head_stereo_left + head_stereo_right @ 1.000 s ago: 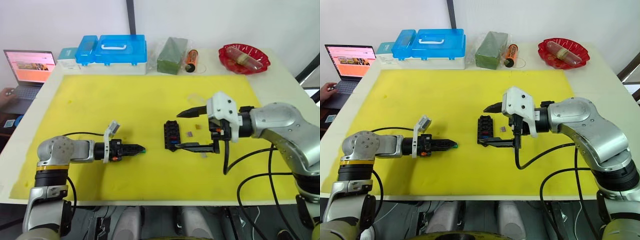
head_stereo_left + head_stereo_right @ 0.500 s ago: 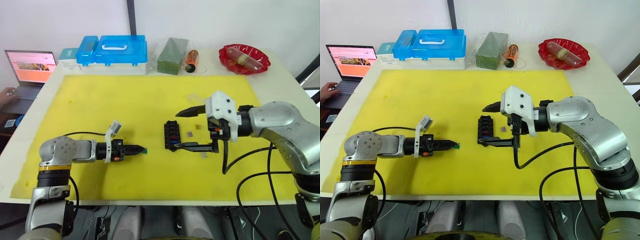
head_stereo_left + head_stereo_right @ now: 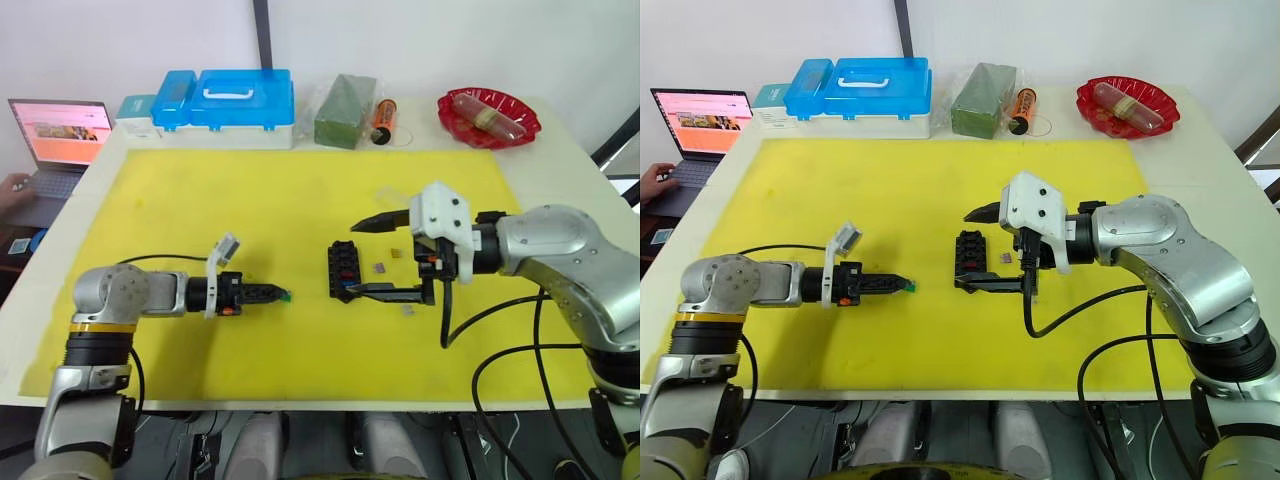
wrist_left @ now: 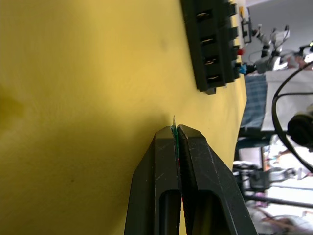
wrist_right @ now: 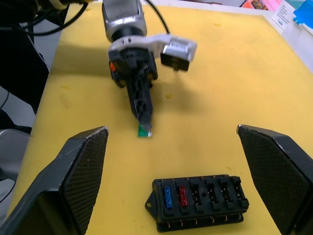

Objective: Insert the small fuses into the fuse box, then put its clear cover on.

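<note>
While green fuse rides in left gripper, notes on handling:

Left gripper (image 3: pixel 902 285): fingers pressed together on green fuse (image 5: pixel 143 130), pinched at the very tips, low over yellow mat (image 3: pixel 250 200), well apart from box on its left side.

Right gripper (image 3: pixel 372 257): fingers spread wide, empty, one behind box and one in front of it, bracketing it.

Box (image 5: pixel 199 202): black, flat on mat near centre; blue and red fuses already seated at one end of a row, other slots look vacant.

Loose fuses: two small ones (image 3: pixel 380 267) on mat just beside box, between right fingers; another pale bit nearer the front.

Cover: a faint clear shape on mat beyond right gripper, too indistinct to confirm.

Fuse handling: likely near weightless, stiff, smooth plastic; prone to twist or pop out of a tip pinch. Best held by coloured body, blades left free and pointing at slot.

Box handling: light, apt to slide under push; probably needs bracing by right gripper during insertion.
</note>
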Robot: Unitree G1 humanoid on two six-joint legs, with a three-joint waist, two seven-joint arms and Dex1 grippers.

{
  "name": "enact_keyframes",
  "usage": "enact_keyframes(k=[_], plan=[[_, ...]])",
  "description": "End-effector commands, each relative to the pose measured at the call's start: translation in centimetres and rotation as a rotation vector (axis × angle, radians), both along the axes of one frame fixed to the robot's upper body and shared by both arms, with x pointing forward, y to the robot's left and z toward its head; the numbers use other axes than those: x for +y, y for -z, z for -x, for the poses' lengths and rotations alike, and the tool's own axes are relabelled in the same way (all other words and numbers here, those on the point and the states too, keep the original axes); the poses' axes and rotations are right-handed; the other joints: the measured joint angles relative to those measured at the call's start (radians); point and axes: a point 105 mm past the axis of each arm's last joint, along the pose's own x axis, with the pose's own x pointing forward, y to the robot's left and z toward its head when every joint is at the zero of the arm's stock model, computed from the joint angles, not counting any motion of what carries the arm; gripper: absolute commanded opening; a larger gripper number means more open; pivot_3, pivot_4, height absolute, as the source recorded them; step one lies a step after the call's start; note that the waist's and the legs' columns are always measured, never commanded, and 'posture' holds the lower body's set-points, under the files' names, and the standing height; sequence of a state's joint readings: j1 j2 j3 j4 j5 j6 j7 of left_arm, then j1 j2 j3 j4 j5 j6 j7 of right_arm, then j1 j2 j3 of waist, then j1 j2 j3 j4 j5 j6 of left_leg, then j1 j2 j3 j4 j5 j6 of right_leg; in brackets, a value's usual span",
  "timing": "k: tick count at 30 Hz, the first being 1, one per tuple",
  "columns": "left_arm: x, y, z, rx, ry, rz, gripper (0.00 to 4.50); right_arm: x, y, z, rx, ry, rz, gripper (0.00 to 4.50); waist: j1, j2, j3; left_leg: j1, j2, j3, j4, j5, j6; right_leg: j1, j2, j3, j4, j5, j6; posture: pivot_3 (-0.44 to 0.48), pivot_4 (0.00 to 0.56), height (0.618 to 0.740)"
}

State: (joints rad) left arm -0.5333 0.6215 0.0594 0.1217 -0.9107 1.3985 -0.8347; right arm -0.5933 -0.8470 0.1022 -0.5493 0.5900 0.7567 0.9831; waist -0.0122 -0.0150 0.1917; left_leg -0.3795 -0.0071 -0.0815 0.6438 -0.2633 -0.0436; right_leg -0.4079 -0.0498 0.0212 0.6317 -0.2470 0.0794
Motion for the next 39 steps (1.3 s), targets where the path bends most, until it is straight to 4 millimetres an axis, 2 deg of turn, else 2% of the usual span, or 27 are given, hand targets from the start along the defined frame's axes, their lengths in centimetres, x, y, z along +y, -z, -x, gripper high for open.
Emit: enact_keyframes(k=[1, 4, 6, 8, 10, 13, 16, 20, 28, 34, 37, 39], plan=[[-0.8, -4.5, -0.5, -0.202, 0.159, 0.017, 0.03, 0.1, -0.9, 0.3, -0.057, -0.009, -0.006, 4.50, 0.003, 0.000, 0.000, -0.003, 0.000, 0.000, 0.000, 0.000, 0.000, -0.002, 0.000, 0.000, 0.000, 0.000, 0.000, 0.000, 0.150, 0.740], [-1.3, -6.4, -0.5, -0.372, 0.373, -0.064, 0.03, 0.2, -0.8, 0.1, -0.064, -0.011, -0.006, 4.50, 0.001, 0.000, 0.000, -0.010, -0.001, -0.001, 0.002, 0.000, -0.001, -0.007, 0.000, -0.002, -0.002, 0.001, 0.000, 0.000, 0.150, 0.740], [-1.3, -6.7, -0.6, -0.476, 0.554, -0.153, 0.03, 0.3, -0.9, 0.0, -0.074, -0.015, -0.005, 4.50, 0.000, 0.000, 0.000, -0.012, -0.002, 0.001, 0.001, 0.001, -0.001, -0.009, 0.000, -0.001, -0.003, 0.001, 0.001, 0.000, 0.150, 0.740], [-1.2, -6.7, -0.8, -0.529, 0.655, -0.208, 0.03, 0.3, -1.0, -0.2, -0.079, -0.016, -0.004, 4.50, 0.000, 0.000, 0.000, -0.012, -0.002, 0.003, 0.001, 0.001, -0.001, -0.010, 0.000, 0.000, -0.003, 0.001, 0.002, 0.000, 0.150, 0.740], [-1.1, -6.0, -1.6, -0.672, 0.802, -0.355, 0.03, 0.3, -1.0, -0.2, -0.084, -0.017, -0.001, 4.50, -0.002, 0.000, 0.000, -0.013, -0.001, 0.003, 0.000, 0.000, -0.001, -0.012, 0.000, 0.001, -0.003, 0.002, 0.003, 0.000, 0.150, 0.740], [-0.7, -4.3, -3.3, -0.936, 1.138, -0.635, 0.03, 0.2, -0.7, -0.1, -0.075, -0.022, 0.014, 4.50, 0.001, 0.000, 0.000, -0.014, 0.000, 0.003, 0.000, 0.000, 0.000, -0.014, 0.002, 0.001, -0.002, 0.002, 0.003, 0.000, 0.150, 0.740], [-2.7, -4.2, -4.3, -1.066, 1.315, -0.670, 0.03, 0.1, -0.4, -0.2, -0.075, -0.013, 0.021, 4.50, 0.005, 0.000, 0.000, -0.014, 0.000, 0.003, 0.001, 0.000, 0.000, -0.014, 0.002, 0.002, -0.002, 0.003, 0.003, 0.000, 0.150, 0.740], [-3.8, -3.4, -4.0, -1.164, 1.526, -0.670, 0.03, 0.1, -0.4, -0.1, -0.070, -0.006, 0.017, 4.50, -0.001, 0.000, 0.000, -0.019, 0.000, 0.004, 0.004, 0.000, 0.001, -0.015, 0.002, 0.002, -0.003, 0.003, 0.005, 0.000, 0.150, 0.740], [-5.2, -3.0, -3.0, -1.270, 1.815, -0.646, 0.03, 0.1, -0.4, 0.3, -0.062, 0.005, 0.016, 4.50, -0.004, 0.000, 0.000, -0.020, 0.001, 0.002, 0.003, -0.001, 0.003, -0.019, 0.005, 0.002, 0.000, 0.005, 0.007, 0.000, 0.150, 0.740], [-6.7, -3.0, -2.0, -1.362, 1.936, -0.578, 0.03, 0.2, -0.4, 0.3, -0.057, 0.009, 0.017, 4.50, -0.002, 0.000, 0.000, -0.020, 0.000, 0.003, 0.005, -0.001, 0.003, -0.019, 0.004, 0.003, 0.000, 0.005, 0.007, 0.000, 0.150, 0.740], [-7.5, -3.2, -1.8, -1.400, 1.937, -0.548, 0.03, 0.3, -0.5, 0.3, -0.056, 0.010, 0.015, 4.50, 0.001, 0.000, 0.000, -0.020, 0.000, 0.002, 0.005, -0.001, 0.003, -0.018, 0.004, 0.003, 0.000, 0.005, 0.007, 0.000, 0.150, 0.740], [-7.7, -3.6, -1.8, -1.414, 1.919, -0.542, 0.63, 0.3, -0.6, 0.3, -0.056, 0.012, 0.011, 4.50, 0.000, 0.000, 0.000, -0.020, 0.000, 0.002, 0.006, -0.001, 0.003, -0.018, 0.004, 0.003, 0.000, 0.005, 0.007, 0.000, 0.150, 0.740]])
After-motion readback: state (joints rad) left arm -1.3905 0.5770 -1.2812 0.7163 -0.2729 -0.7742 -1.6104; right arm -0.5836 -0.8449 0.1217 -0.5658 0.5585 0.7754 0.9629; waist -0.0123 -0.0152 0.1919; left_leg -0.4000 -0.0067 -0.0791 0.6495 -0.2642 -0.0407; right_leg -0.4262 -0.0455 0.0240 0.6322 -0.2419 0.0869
